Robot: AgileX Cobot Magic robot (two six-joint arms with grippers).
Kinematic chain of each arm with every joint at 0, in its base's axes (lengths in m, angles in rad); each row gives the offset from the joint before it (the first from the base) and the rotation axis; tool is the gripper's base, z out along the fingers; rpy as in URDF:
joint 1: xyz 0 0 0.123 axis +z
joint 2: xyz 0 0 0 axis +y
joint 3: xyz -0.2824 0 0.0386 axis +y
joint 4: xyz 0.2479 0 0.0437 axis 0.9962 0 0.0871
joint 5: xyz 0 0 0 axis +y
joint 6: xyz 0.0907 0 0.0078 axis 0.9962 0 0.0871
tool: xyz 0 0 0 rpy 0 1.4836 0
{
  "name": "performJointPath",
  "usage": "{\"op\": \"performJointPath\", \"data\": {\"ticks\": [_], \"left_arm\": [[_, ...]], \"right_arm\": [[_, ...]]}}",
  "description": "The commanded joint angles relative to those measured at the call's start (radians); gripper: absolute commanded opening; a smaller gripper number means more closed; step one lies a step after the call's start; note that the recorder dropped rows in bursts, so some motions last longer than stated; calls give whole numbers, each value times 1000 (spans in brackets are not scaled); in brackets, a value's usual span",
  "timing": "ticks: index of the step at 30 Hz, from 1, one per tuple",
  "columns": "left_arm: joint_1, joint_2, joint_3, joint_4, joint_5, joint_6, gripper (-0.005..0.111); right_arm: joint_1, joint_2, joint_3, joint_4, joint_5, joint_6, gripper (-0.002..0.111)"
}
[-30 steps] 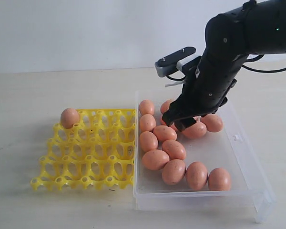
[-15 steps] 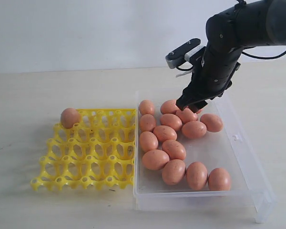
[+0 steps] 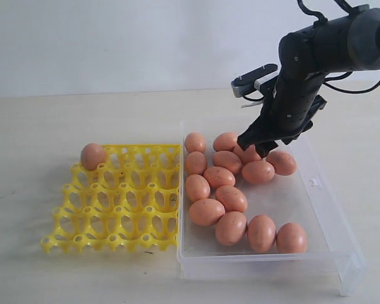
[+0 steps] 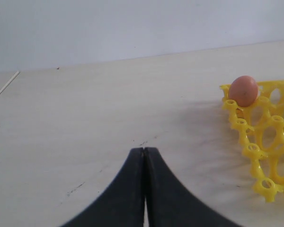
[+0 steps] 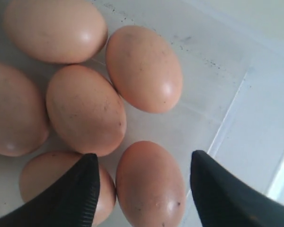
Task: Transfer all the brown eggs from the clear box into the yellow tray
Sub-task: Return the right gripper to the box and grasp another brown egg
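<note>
orange-brown shells crowd the clear box (image 3: pixel 266 261) on the right. most of the brown eggs (image 3: pixel 219 177) lie loose there, many touching a neighbour. just one egg (image 3: pixel 92 156) sits in the yellow tray (image 3: pixel 114 218), in its far left corner cup, so the job looks barely begun.

the right gripper (image 3: pixel 258 144) hangs over the back of the heap, fingers spread wide and holding nothing. in its wrist view, the next egg (image 5: pixel 150 184) lies in the gap between the fingers (image 5: pixel 80 189). the left gripper (image 4: pixel 144 150) is pinched closed on nothing, high over bare table near the tray's corner.

what worries me is the crowding. one finger seems to sit right above a neighbouring egg, so a straight drop could land on that shell and crack it or shove it. the chosen egg also leans against others, and lifting it may set them rolling. the shells look smooth and curved, so an off-centre squeeze could let it slip out.
</note>
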Motion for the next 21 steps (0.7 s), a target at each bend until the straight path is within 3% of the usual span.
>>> {"op": "performJointPath", "data": {"ticks": [1,21], "left_arm": [[1,-6,-4,-3,-10,-4,0],[1,-6,-4,-3,-10,-4,0]], "right_arm": [[-5,25,-9,-44,-15,-14,55],[-5,92,-7,-39,-25,6,54]]}}
